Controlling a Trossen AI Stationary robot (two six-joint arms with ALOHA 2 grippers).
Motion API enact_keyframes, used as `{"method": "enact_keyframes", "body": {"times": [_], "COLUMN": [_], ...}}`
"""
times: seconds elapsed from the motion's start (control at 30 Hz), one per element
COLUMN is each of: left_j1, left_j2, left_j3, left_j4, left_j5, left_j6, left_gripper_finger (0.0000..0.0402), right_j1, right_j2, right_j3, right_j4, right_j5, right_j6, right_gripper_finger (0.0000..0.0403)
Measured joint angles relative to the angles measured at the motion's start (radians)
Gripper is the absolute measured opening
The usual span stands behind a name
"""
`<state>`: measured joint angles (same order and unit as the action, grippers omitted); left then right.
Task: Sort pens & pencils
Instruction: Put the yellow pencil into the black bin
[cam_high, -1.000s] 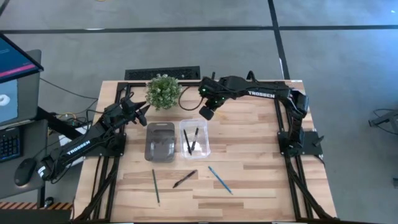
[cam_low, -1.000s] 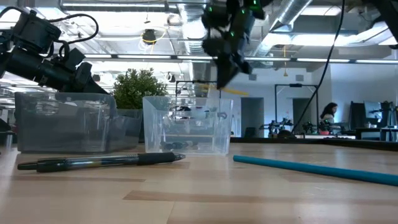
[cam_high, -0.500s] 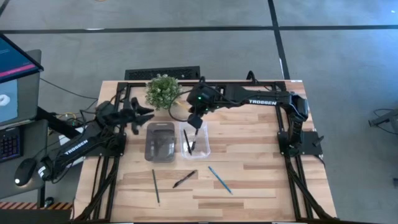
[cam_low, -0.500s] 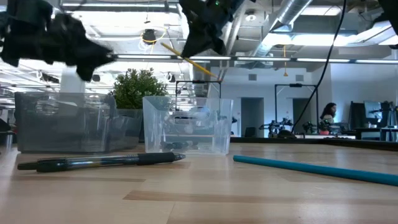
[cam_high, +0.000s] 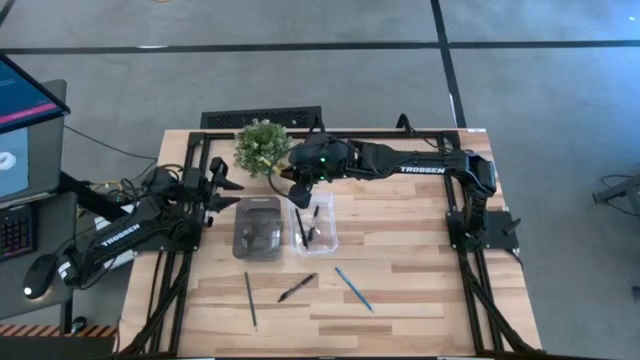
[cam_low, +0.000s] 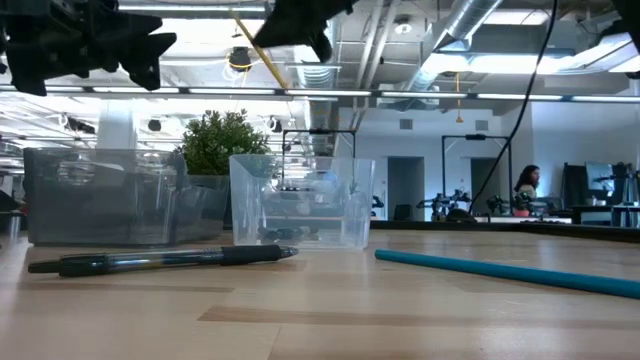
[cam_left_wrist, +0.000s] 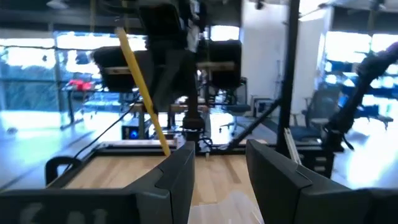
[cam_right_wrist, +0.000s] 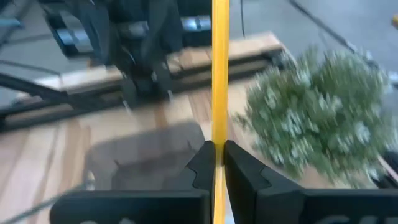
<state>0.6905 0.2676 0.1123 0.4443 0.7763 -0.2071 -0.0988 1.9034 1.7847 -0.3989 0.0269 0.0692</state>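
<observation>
Yellow pencil (cam_right_wrist: 220, 74) in right end effector (cam_right_wrist: 216, 163), beside plant (cam_high: 261, 146), above bins.

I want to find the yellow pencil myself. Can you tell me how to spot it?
Start at the little green plant at the back of the wooden table. Just beside it, the right gripper holds the yellow pencil up in the air, pinched between its fingers. It is the only yellow stick; the blue pencil and green pencil lie flat on the table.
</observation>
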Motion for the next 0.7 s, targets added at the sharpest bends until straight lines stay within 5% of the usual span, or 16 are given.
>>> {"method": "enact_keyframes", "body": {"times": [0.7], "left_j1": [-0.02], "left_j2": [0.001], "left_j3": [0.002], "left_j4": [-0.068], "left_j5": [-0.08], "left_j6": [0.056], "left_gripper_finger": [0.0156], "right_j1": [0.104], "right_j2": [0.0], "right_j3": [0.0], "right_j4": [0.176], "right_j5": [-0.002], "right_j6": [-0.05], "right_gripper_finger": [0.0047]}}
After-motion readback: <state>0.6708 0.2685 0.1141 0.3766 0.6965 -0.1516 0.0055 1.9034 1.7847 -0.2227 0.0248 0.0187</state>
